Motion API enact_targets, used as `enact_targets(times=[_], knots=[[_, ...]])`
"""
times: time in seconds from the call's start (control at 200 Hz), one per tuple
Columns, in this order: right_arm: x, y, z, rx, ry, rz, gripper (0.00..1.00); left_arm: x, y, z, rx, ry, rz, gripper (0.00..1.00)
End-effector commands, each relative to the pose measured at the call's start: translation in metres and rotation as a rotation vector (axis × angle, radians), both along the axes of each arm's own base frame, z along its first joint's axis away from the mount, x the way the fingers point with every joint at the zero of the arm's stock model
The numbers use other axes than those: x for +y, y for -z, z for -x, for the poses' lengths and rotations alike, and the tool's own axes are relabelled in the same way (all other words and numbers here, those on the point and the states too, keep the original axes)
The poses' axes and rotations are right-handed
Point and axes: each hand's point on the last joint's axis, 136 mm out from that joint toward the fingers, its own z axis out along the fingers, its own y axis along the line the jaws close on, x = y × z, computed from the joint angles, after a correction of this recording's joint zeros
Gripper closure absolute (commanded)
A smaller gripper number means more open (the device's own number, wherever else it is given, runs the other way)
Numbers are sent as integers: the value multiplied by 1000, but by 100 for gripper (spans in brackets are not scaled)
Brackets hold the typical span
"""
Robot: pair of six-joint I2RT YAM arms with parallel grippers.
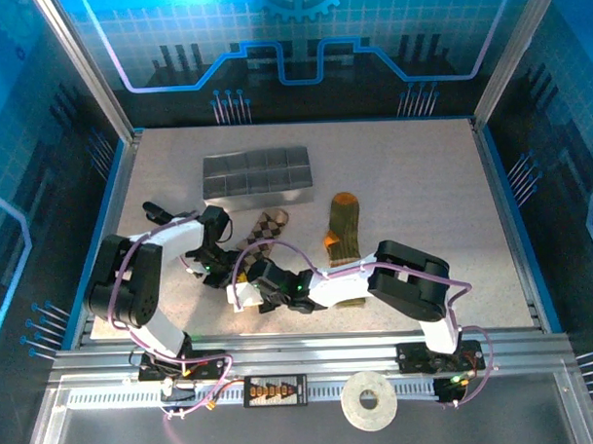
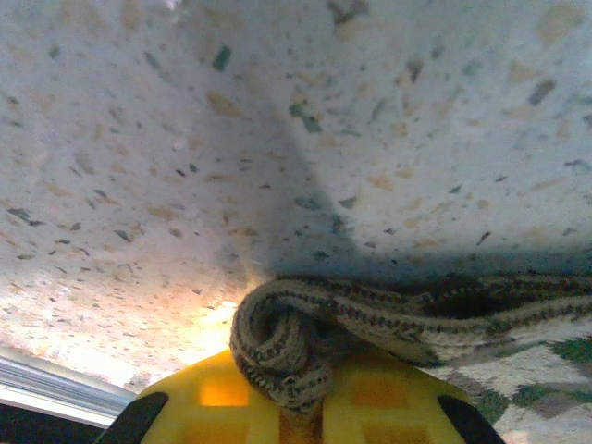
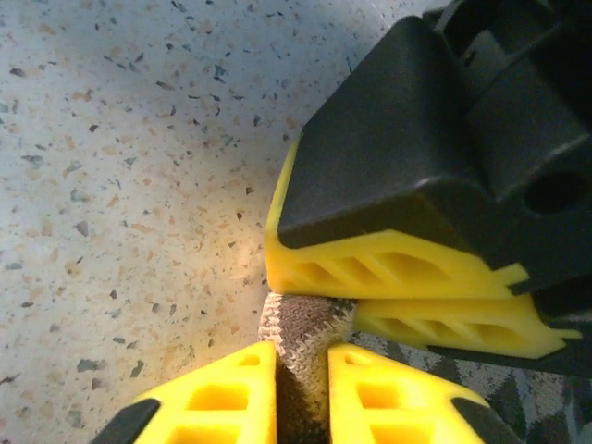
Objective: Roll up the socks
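Observation:
The beige-brown argyle sock [image 1: 269,226] lies stretched on the table from below the tray toward the near left. Its near end is curled into a small roll [image 2: 282,342]. My left gripper [image 1: 220,267] is shut on that rolled end, with knit bulging out above its yellow fingers [image 2: 208,398]. My right gripper [image 3: 303,379] is shut on the same end right beside it, and the left gripper's yellow and black fingers [image 3: 388,268] press against the sock from above. The olive green sock with orange toe [image 1: 344,230] lies flat to the right, apart from both grippers.
A grey divided tray [image 1: 257,173] stands at the back, just beyond the argyle sock. A white tape roll [image 1: 369,403] sits on the front rail. Speckled tabletop [image 1: 422,188] stretches to the right, bounded by the blue enclosure walls.

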Motion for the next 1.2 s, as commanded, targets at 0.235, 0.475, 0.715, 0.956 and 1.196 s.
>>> enact_targets(times=[0.235,0.475,0.715,0.956,1.196], knots=[[-27,44,23,575,109,53,100,21,-18,9,-95,11,-87,57],[-34,60,29,863,202,43,100,27,-42,10,-214,-15,-73,34],[-39,71,17,1002,308,49,100,23,-42,22,-289,3,-22,39],[-51,84,20,982,342,97,100,30,-37,39,-318,-8,-38,46],[-59,84,18,910,363,94,100,29,-36,48,-300,-14,-29,49]])
